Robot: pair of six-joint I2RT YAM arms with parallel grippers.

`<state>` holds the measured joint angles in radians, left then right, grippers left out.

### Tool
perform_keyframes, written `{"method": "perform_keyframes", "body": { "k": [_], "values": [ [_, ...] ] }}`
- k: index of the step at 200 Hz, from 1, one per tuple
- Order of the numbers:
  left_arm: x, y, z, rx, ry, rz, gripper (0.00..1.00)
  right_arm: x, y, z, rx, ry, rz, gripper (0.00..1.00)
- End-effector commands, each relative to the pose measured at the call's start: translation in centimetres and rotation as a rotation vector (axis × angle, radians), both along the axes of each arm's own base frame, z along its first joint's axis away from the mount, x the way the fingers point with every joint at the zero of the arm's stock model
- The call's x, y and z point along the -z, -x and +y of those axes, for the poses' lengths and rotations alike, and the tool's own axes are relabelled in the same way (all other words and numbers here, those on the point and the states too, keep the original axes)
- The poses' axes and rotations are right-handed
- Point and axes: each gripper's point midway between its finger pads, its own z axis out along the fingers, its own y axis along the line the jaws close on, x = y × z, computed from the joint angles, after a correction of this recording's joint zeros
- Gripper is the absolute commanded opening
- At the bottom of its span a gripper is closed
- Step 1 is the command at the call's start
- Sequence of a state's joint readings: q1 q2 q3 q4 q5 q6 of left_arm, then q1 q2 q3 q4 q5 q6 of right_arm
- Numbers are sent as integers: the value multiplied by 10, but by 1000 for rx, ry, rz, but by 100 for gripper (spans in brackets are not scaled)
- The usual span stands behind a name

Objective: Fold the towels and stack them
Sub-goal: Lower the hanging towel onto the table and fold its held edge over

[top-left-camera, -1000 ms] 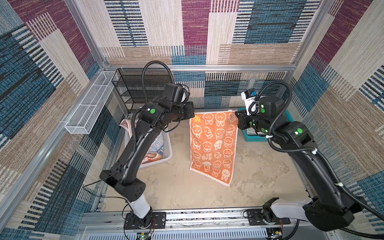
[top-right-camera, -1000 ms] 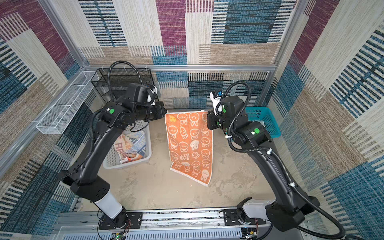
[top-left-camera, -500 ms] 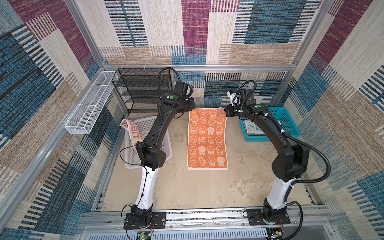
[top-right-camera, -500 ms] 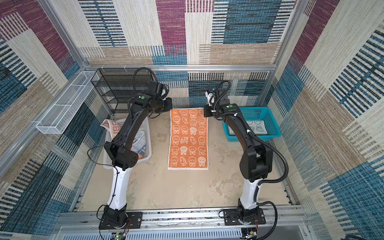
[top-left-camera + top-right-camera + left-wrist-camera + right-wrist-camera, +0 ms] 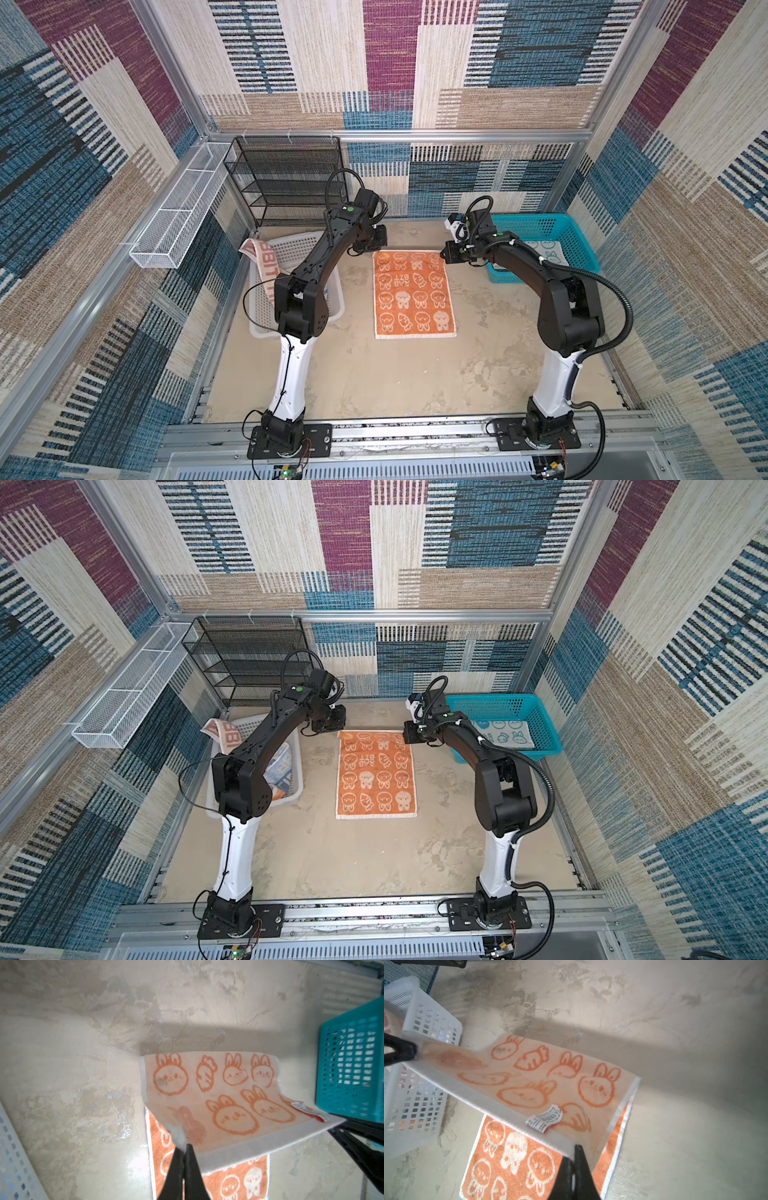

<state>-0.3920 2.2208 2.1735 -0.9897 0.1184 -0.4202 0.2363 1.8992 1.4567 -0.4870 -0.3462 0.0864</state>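
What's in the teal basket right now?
A blue-rabbit towel lies flat on the basket floor. The right arm covers the basket's left end; nothing under the towel shows.

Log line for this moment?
left gripper: shut on orange towel far corner | right gripper: shut on other far corner | orange towel: far edge raised, rest flat on table | fold: pending

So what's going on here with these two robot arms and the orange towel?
Towel folding, mid-step. The left gripper and right gripper are each shut on a far corner of the orange rabbit towel, with that edge raised while the rest lies flat on the table. A lettered towel hangs over the white basket; a blue-rabbit towel lies in the teal basket.
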Motion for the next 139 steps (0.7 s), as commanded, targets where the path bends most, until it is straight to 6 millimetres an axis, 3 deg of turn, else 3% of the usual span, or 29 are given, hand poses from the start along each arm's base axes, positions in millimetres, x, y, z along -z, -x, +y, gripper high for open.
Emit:
{"method": "perform_keyframes", "body": {
  "k": [1,26,58,83,106,120,139],
  "values": [
    [16,23,36,-46,-184,33,0,25,13,-37,148,119,32,0],
    [35,54,34,-24,-222,77,0,39,41,-44,162,121,63,0],
    [45,85,36,-3,-238,119,0,42,67,-47,176,128,91,0],
    [42,101,45,-1,-256,118,0,31,83,-46,184,134,85,0],
    [27,110,50,0,-248,88,0,25,98,-38,174,94,84,0],
    [25,117,49,4,-236,91,0,35,109,-30,158,56,114,0],
    [39,127,41,19,-213,139,0,58,121,-22,146,26,168,0]
  ]
}}
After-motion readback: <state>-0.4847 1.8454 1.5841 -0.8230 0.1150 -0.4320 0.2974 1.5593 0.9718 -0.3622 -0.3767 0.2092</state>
